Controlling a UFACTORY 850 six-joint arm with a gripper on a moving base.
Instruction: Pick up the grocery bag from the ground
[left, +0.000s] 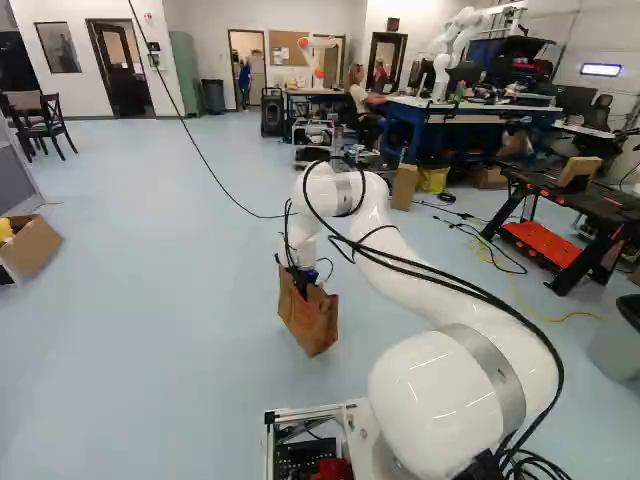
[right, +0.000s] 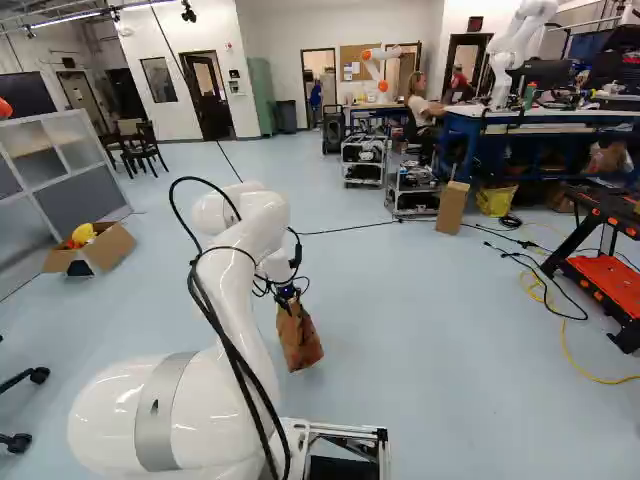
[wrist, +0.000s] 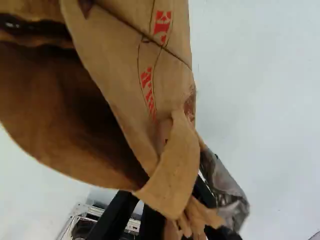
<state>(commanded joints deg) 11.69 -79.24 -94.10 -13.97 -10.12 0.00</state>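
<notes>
My gripper (left: 302, 282) is over the floor ahead of the base, shut on the upper edge of the brown paper grocery bag (left: 309, 322). Below the fingers the bag (right: 299, 340) leans at a slant in both base views; whether its bottom touches the floor I cannot tell. In the wrist view, crumpled paper is pinched in the gripper (wrist: 175, 220), partly hiding the fingers. The bag (wrist: 140, 75) opens wide ahead of them, with red print on its side. A crumpled grey-brown piece (wrist: 225, 190) sticks out beside the fingers.
An open cardboard box (right: 105, 250) with yellow and red things stands at the left of the right base view. A black workbench with a red shelf (left: 545, 243) and a grey bin (left: 615, 345) are at the right. Farther back are blue tables, carts and another robot (right: 515, 50).
</notes>
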